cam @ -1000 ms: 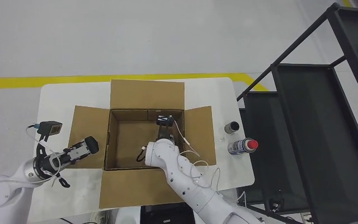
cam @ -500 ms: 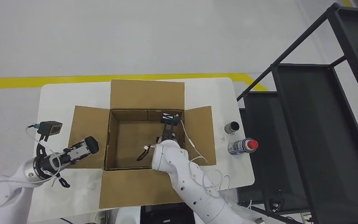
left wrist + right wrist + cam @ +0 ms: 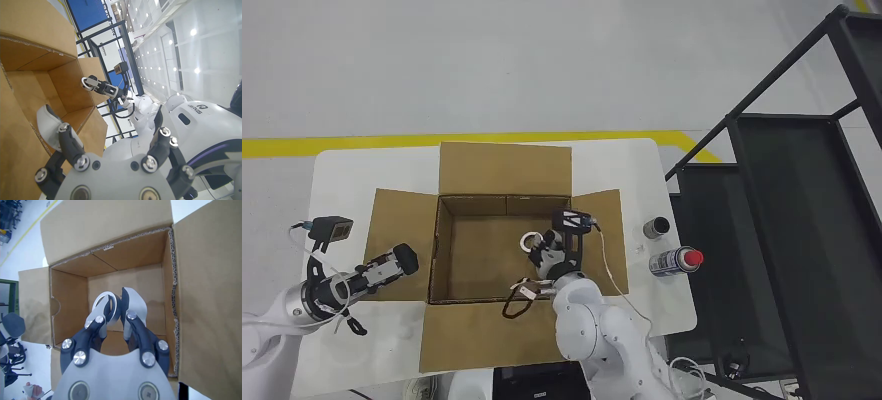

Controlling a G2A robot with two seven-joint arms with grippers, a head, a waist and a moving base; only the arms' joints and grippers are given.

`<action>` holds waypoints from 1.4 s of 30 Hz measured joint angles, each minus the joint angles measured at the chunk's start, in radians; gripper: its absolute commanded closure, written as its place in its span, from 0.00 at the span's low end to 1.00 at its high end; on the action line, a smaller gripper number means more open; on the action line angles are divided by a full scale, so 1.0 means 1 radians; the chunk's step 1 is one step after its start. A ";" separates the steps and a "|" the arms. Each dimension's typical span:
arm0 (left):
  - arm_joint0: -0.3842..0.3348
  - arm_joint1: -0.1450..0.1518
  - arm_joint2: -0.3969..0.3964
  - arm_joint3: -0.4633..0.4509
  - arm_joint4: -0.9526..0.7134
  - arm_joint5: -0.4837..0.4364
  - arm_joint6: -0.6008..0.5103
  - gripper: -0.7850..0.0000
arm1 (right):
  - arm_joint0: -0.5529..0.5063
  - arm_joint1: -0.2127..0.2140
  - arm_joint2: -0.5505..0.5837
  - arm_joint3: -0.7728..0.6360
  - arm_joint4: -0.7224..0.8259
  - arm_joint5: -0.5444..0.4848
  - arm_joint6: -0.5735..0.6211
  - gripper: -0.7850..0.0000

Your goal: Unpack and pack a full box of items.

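Clamped by its wall in right gripper fingers: silver ring, above open cardboard box, seemingly for unpacking | left gripper fingers spread wide, parked clear beside it

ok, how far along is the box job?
Done: a can and a red-capped can sit outside the box, whose visible floor is bare. In hand: right gripper, jaws shut on a ring above the box. Left: unclear whether the ring is coming out or going in; left gripper is beside a flap, jaws open.
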 measured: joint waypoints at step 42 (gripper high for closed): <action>0.000 0.000 0.000 0.000 0.000 0.000 0.000 0.00 | -0.158 0.061 0.082 -0.177 0.092 -0.187 -0.128 1.00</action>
